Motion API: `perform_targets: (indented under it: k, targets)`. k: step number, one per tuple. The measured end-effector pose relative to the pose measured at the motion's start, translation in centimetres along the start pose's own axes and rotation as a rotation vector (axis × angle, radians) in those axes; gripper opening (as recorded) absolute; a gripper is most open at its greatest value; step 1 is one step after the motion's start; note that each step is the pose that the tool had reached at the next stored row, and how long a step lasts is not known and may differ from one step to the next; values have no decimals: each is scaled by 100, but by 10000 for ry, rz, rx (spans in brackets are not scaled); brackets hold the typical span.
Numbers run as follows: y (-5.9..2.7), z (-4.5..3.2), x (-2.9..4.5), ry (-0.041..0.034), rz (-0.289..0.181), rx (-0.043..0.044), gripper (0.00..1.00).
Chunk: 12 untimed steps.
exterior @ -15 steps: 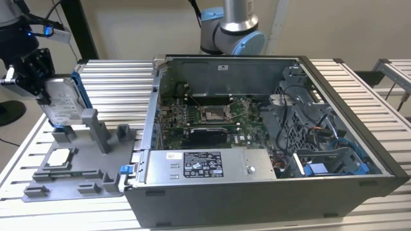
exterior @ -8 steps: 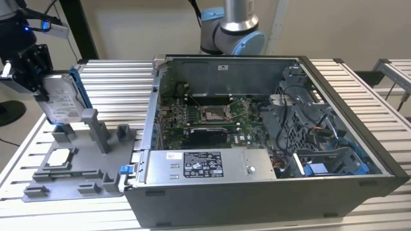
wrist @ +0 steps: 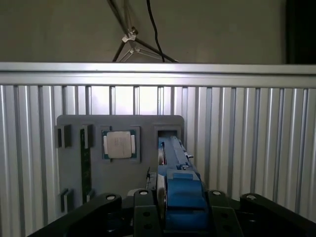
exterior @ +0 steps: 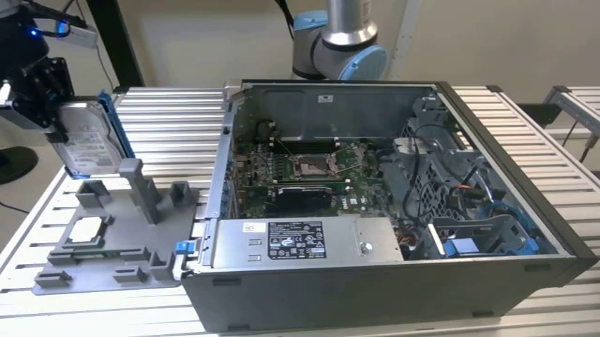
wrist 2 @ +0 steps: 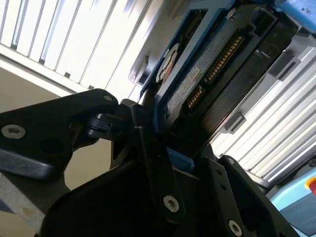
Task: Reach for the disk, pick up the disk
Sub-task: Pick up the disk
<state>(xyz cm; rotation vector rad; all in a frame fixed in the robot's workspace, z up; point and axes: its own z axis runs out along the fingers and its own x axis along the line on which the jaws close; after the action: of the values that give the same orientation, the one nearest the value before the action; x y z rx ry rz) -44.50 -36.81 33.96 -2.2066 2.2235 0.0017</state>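
Note:
In the exterior view the disk point(exterior: 91, 144), a silver-grey hard drive with a white label and blue rails, hangs upright above the grey fixture point(exterior: 122, 242) at the exterior view's left. My gripper point(exterior: 55, 112) is shut on its upper end. In the first wrist view the disk point(wrist: 178, 185) appears edge-on, its blue rail clamped between the black fingers point(wrist: 144, 210), above the fixture point(wrist: 98, 173) and its open slot point(wrist: 168, 132). In the second wrist view the disk point(wrist 2: 197, 74) shows its connector side, held in the gripper point(wrist 2: 182, 160).
A small square silver chip point(exterior: 89, 226) lies in the fixture. An open computer case point(exterior: 563, 246) stands to the exterior view's right, with a silver labelled box point(exterior: 300, 242) inside. The arm's base point(exterior: 338, 42) rises behind it. The slatted metal table point(exterior: 168, 112) carries everything.

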Motion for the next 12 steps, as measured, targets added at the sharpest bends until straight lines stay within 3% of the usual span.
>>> perform_targets:
  k: [12]
  targets:
    - [-1, -176, -1, 1, 0, -14, 0]
